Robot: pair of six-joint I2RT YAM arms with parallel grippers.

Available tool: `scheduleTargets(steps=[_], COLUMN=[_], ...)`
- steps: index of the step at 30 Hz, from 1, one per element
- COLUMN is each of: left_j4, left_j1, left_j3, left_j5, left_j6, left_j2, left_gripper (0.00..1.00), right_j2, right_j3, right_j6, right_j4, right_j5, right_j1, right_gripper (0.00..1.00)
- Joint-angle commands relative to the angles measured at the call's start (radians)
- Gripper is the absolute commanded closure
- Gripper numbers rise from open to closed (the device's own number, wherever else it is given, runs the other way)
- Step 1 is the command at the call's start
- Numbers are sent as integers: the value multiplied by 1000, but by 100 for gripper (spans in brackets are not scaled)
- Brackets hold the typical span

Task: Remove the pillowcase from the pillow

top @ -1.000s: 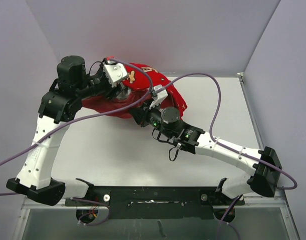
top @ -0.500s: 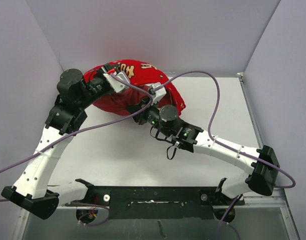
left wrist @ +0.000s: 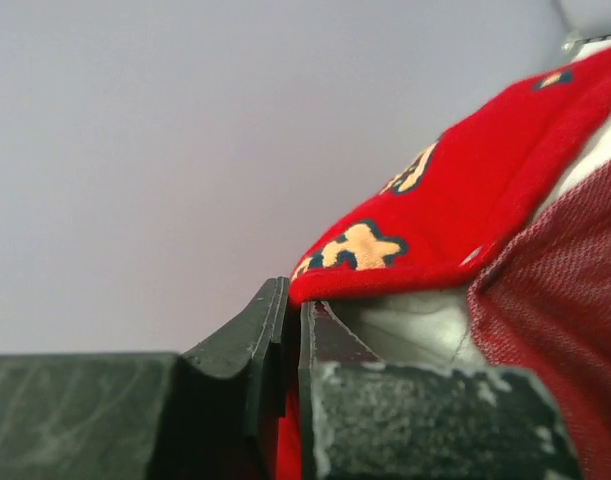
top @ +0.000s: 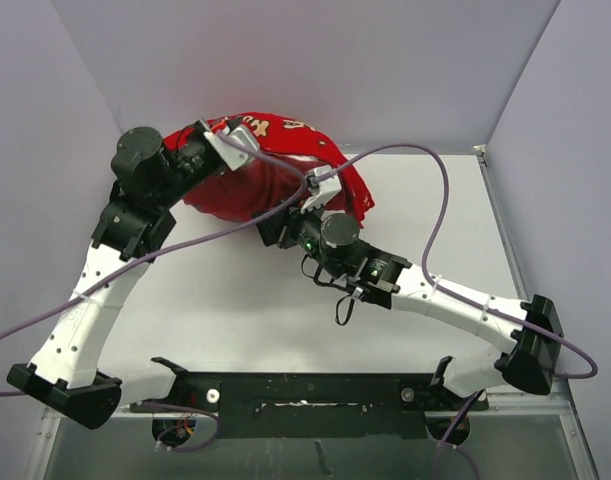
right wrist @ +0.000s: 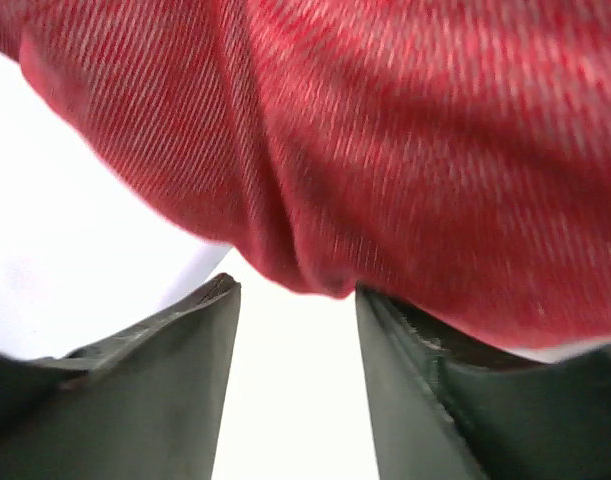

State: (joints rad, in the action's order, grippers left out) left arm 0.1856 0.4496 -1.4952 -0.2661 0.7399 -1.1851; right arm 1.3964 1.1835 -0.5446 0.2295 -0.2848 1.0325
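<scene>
The bright red pillowcase (top: 275, 180) lies bunched at the back of the table, between the two arms. My left gripper (top: 223, 128) is at its upper left edge, shut on the hem of the pillowcase (left wrist: 465, 190), and red cloth shows between the closed jaws. Inside the lifted hem a bit of the white pillow (left wrist: 415, 320) shows; in the top view it shows as a thin strip. My right gripper (top: 280, 222) sits at the pillowcase's near side. It stands open in the right wrist view (right wrist: 295, 290), with the red fabric (right wrist: 385, 130) hanging just above its fingertips and nothing between them.
Lilac walls (top: 315, 60) close in the back and both sides, and the pillowcase sits close to the back left corner. Purple cables (top: 440, 200) loop over the white table (top: 235, 300). A metal rail (top: 500, 230) runs along the table's right edge.
My left gripper has shut on the pillowcase hem and drawn it up toward the back left. My right gripper has opened and let go of the red fabric.
</scene>
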Motion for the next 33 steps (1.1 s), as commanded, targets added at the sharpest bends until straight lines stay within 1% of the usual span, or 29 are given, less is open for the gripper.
scheduleTargets(steps=[1,2,4,6,8,10,13,16,22,24,27,33], left_j4=[281,374,486,566,652,746,823,825,801,794,788,784], left_j1=[-19,-20,-20,-21,-22,-23,-22,-22,-20,-20,-20,-15], left_j3=[-311,-365,-444,-532,-637,-743,-839,-841,-775,-763,-757,-731], left_j5=[-44,-102,-196,-295,-379,-455,-520,-528,-520,-515,-515,-517], left_j6=[-176,-220,-314,-399,-469,-519,-557,-567,-546,-544,-545,-548], left_j2=[-120,-149,-196,-246,-308,-375,-431,-427,-382,-372,-362,-338], left_gripper=[100,100,100,100,100,100,100,100,100,100,100,100], right_j2=[-107,-121,-140,-151,-171,-201,-237,-231,-181,-160,-129,-74], right_j3=[60,50,29,26,3,-45,-99,-85,-4,35,84,127], right_j6=[-72,-27,80,123,110,51,-61,-86,-97,-146,-269,-318], right_j4=[-88,-58,54,114,154,205,235,249,250,178,36,-9], right_j5=[-319,-409,-541,-650,-761,-858,-941,-972,-886,-881,-880,-854], right_j1=[96,146,254,336,395,434,452,444,346,319,290,226], right_gripper=[40,35,29,27,27,27,28,29,28,28,28,31])
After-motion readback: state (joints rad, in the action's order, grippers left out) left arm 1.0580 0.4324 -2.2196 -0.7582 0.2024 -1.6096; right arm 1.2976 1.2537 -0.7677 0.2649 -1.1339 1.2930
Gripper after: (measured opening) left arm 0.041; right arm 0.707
